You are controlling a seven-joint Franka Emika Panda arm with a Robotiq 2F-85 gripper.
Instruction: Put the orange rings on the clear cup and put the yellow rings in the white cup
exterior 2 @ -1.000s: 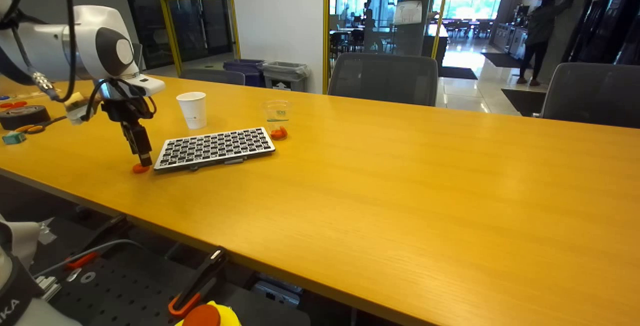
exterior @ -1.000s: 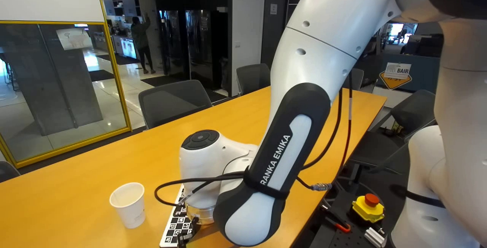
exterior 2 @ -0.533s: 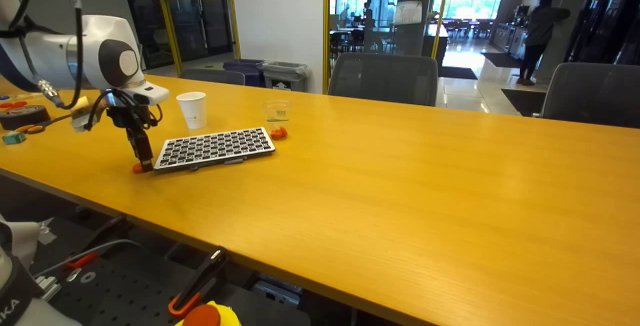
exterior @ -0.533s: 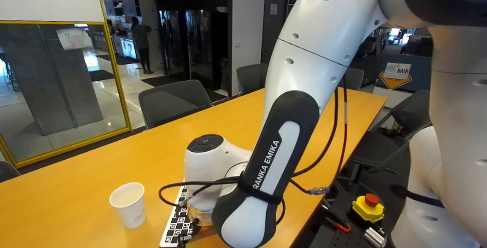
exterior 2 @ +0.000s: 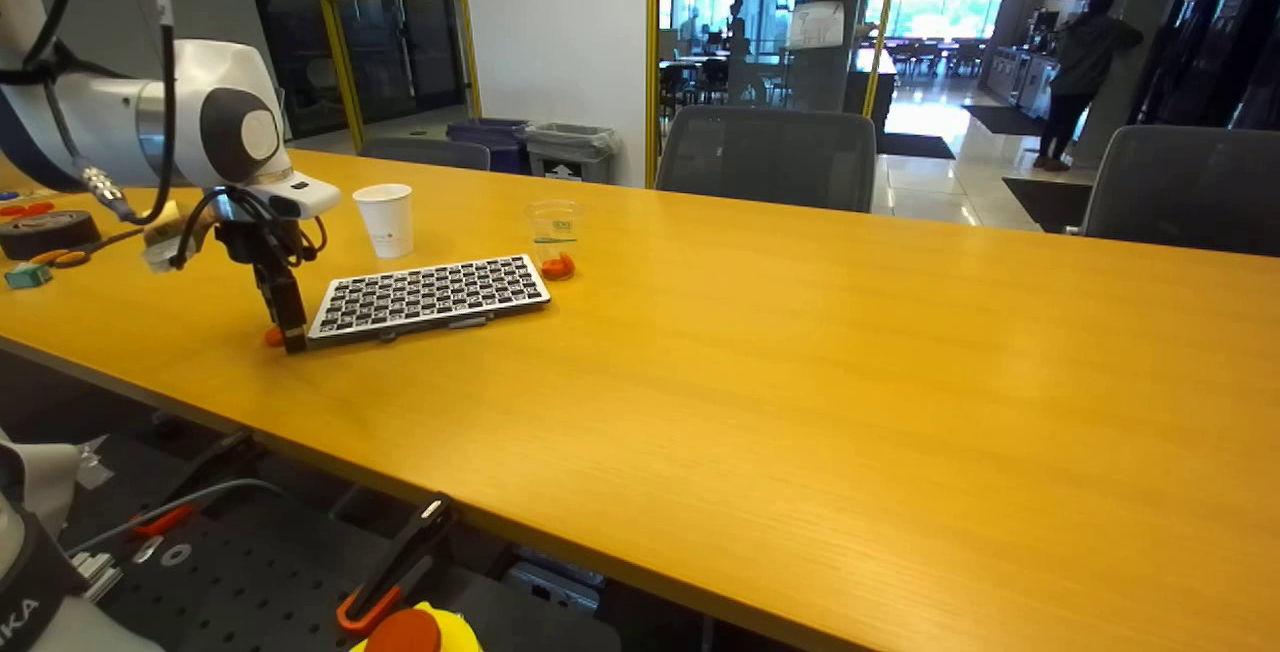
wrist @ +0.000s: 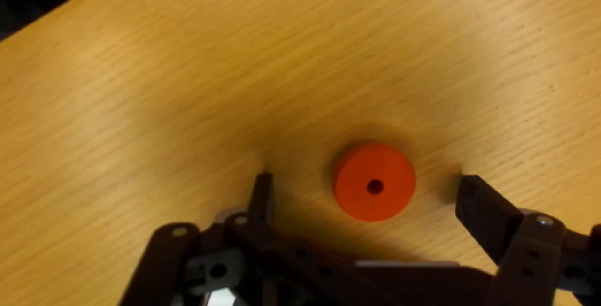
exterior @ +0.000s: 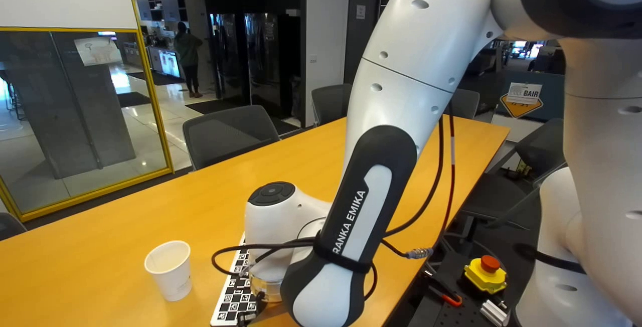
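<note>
One orange ring (wrist: 371, 169) lies flat on the desk (wrist: 281, 71), hole up, between the jaws, which stand wide and touch it on neither side. In the wrist view it sits a little nearer the finger (wrist: 486, 217) at the right, so centring over it first should spare it a push. It looks low: closing slowly, with the tips just above the desk, probably catches its wall squarely. Lift straight next: the checkered board (exterior 2: 430, 295) shows just beside the jaws in an exterior view. The carry needs height over the rim of the clear cup (exterior 2: 553, 224), where orange pieces (exterior 2: 556, 268), likely more rings, sit low. The white cup (exterior: 173, 281) stands upright in both exterior views, its inner floor hidden; no yellow rings show.
</note>
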